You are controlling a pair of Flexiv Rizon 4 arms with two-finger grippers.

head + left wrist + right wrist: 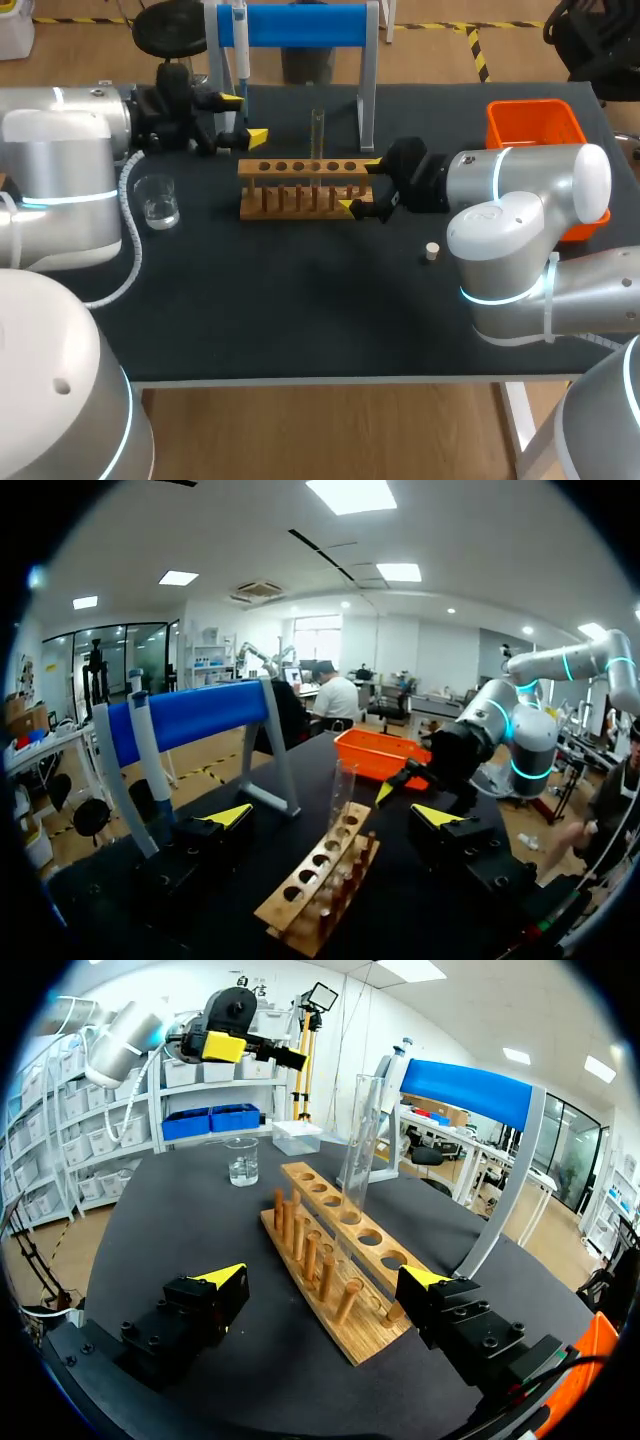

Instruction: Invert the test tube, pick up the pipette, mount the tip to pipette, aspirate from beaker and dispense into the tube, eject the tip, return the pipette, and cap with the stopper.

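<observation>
Test tube [318, 135]: upright in a middle hole of the wooden rack [300, 190], mouth apparently up, so placed to take liquid. Right gripper [362, 187]: released, empty, its fingers spread at the rack's right end; left gripper [245, 120]: released, empty, behind the rack's left end, near the pipette [240, 40] hanging on its blue stand [300, 25], probably the next pick. Beaker [158, 200] with clear liquid stands beside the left arm; stopper [432, 251] lies loose on the bench [300, 320], kept for capping.

Left arm [60, 170] and right arm [520, 230]: rounded silver-white shells, with thin cyan light rings [480, 298] at the joints. A white ribbed cable [135, 245] ran along the left arm. Left tool [245, 118] and right tool [361, 186] were black and blocky, with small screws on the finger bases and yellow wedge tips.
</observation>
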